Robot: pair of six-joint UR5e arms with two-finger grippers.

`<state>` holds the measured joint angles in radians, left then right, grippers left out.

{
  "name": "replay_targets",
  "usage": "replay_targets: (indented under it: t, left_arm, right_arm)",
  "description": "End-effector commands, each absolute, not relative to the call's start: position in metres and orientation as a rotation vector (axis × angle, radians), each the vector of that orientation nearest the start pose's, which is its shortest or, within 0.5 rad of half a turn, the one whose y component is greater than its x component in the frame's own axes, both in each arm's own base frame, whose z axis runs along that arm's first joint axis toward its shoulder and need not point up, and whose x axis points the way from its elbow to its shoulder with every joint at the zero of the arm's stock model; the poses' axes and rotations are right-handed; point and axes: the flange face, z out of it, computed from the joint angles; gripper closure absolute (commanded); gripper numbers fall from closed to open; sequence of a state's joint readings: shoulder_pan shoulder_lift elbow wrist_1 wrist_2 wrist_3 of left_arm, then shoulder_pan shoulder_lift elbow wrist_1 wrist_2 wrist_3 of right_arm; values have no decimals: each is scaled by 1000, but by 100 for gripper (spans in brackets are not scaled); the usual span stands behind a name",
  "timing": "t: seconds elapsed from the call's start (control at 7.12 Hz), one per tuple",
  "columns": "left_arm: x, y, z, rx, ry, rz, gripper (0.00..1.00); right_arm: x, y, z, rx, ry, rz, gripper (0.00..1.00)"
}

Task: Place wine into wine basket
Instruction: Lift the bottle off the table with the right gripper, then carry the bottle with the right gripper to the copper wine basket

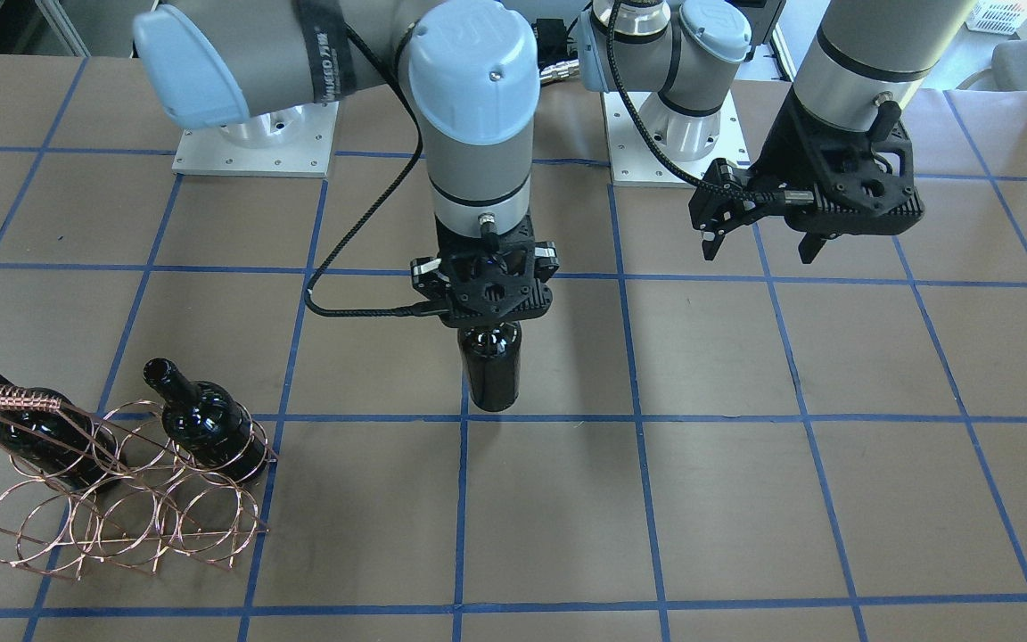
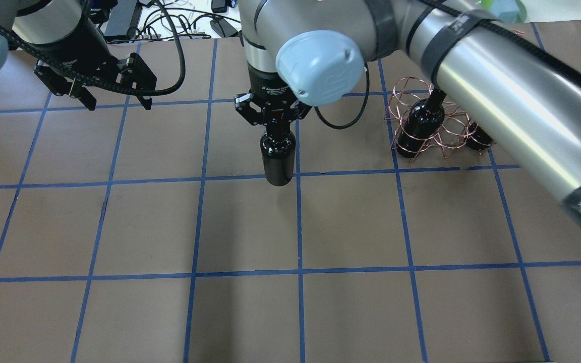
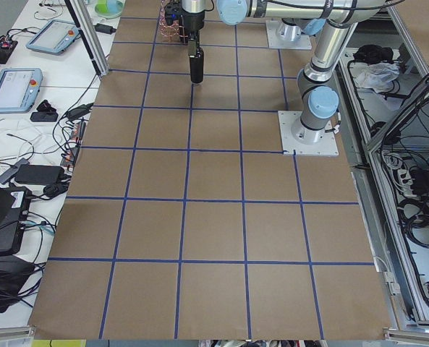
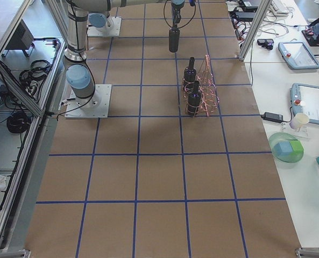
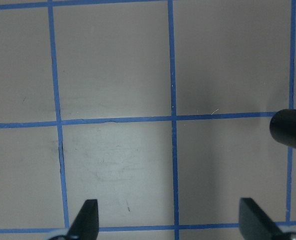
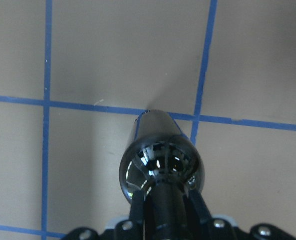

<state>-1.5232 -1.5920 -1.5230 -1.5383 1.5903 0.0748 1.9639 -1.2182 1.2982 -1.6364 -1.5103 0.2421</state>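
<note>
My right gripper [image 2: 276,123] is shut on the neck of a glossy black wine bottle [image 2: 277,159], which hangs upright at the table's middle [image 1: 491,374]. The right wrist view looks down on the bottle's shoulder [image 6: 160,165]. I cannot tell whether its base touches the table. The copper wire wine basket [image 1: 5,399] stands to the robot's right [image 2: 396,101], well away from the held bottle. Two more black bottles [image 1: 206,419] [image 1: 32,428] lie in its upper rings. My left gripper [image 2: 119,103] is open and empty, hovering over the table [image 5: 168,212].
The brown table top [image 2: 245,227] has a blue tape grid. Both arm bases [image 1: 255,143] are bolted along the robot's side. The right arm's long forearm [image 2: 512,101] passes over the basket in the overhead view. Tablets and cables [image 3: 15,87] lie on side benches.
</note>
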Motion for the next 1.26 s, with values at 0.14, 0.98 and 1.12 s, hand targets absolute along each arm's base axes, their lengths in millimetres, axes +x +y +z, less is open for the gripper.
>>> replay_targets:
  t: [0.14,0.98,1.12]
  left_arm:
    - [-107,-512,505,42,3116,-91,0]
    - [-107,-511,507,47,3114,-98,0]
    - [-107,-511,506,47,3114,-96,0]
  right_arm:
    - [265,-532,500,-265,3088,53,100]
    - [70,-513,575,-558,3141,46,100]
    - [56,-525,570,-616,3141,25,100]
